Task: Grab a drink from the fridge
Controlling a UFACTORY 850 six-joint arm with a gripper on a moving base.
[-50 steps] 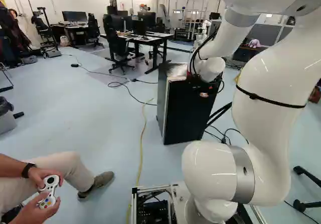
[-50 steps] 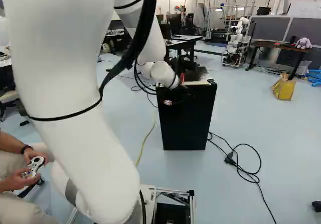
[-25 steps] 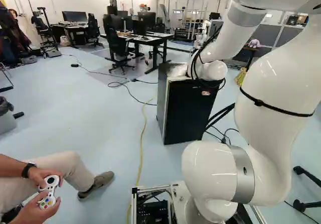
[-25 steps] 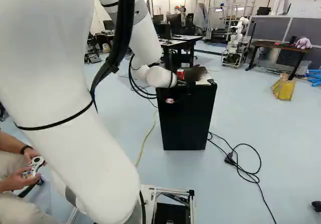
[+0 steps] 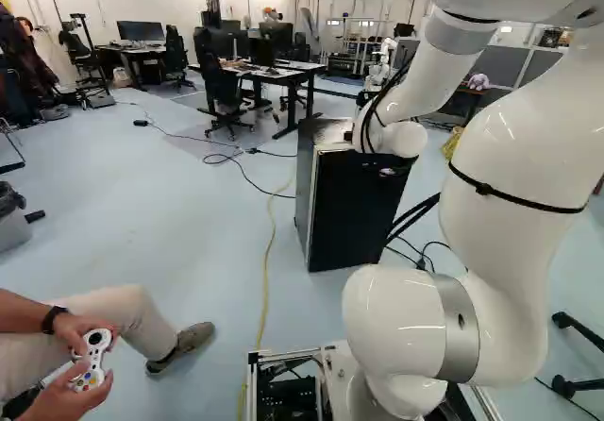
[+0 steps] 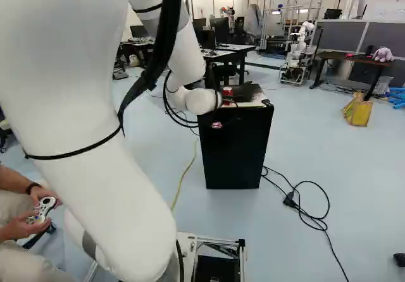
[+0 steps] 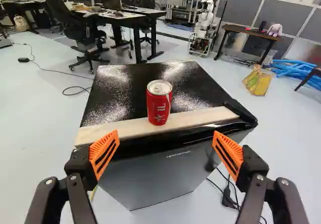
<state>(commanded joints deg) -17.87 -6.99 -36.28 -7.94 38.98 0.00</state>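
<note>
Arm (image 5: 514, 147) has risen slightly | jaws wide | one upright red can (image 7: 159, 103), jaws' twelve o'clock, atop one black fridge (image 7: 150, 179)

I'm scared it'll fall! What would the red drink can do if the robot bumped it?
The red drink can stands upright, taller than wide, so a bump might tip it. Its round side could let it roll then. It looks smooth, so it may slip in the claw.

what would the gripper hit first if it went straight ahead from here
Probably the red can, ahead of the gripper and lined up between its open fingers; depth is unclear, so the near top edge of the fridge could come first.
</note>
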